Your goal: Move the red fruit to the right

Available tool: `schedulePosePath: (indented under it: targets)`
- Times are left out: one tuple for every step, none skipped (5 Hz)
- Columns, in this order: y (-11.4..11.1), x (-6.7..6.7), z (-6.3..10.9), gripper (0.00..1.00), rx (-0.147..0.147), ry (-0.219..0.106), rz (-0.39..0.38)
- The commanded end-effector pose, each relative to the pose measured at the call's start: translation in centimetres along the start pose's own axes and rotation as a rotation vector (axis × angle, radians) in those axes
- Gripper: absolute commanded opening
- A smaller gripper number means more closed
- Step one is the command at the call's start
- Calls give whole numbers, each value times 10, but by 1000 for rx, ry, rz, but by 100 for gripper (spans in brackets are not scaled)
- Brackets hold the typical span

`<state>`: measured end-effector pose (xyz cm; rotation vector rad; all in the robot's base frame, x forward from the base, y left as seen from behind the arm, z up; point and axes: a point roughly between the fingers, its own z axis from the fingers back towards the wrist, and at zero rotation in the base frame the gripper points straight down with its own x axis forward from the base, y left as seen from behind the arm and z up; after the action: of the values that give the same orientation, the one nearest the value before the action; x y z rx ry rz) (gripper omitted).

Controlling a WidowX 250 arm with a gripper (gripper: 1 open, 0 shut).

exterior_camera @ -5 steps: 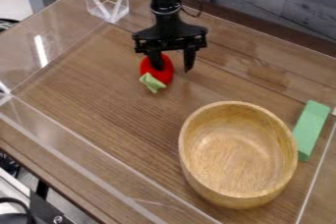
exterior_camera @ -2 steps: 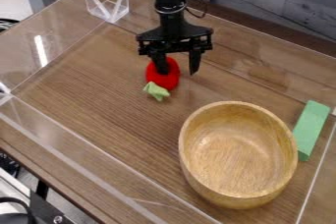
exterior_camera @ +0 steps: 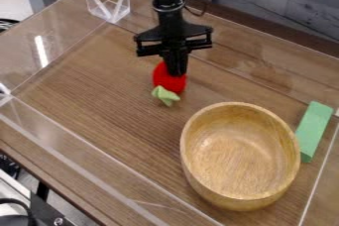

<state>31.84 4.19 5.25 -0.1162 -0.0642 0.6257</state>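
The red fruit (exterior_camera: 166,79) is a small strawberry toy with a light green cap (exterior_camera: 166,95) pointing toward the near side. It lies on the wooden tabletop, left of the wooden bowl (exterior_camera: 240,154). My gripper (exterior_camera: 173,66) comes straight down from above with its black fingers drawn in against the fruit's upper part. The fruit's top is partly hidden behind the fingers. The fruit rests on the table surface.
A large round wooden bowl sits at the front right. A flat green block (exterior_camera: 314,130) lies at the right edge. A clear plastic stand (exterior_camera: 107,5) is at the back left. Low clear walls (exterior_camera: 79,146) border the table.
The gripper's fingers went from spread wide around the fruit to drawn in on it. The fruit has shifted slightly to the right and toward the front with the gripper.
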Motion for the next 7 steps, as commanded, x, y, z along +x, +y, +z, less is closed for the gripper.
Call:
schedulePosePath:
  targets:
    - [-13,-4,37,0,-67,-72,20]
    - [-21,-19,66,0,-95,-71,-34]
    - [-29,-48,74,0,-97,-61,-99]
    - [-41,-76,65,0,-94,-50,-146]
    - [-52,-104,52,0,-92,-44,-176]
    - [-58,-123,31,0,-88,-42,-169]
    - [-60,-135,10,0,-80,-46,-149]
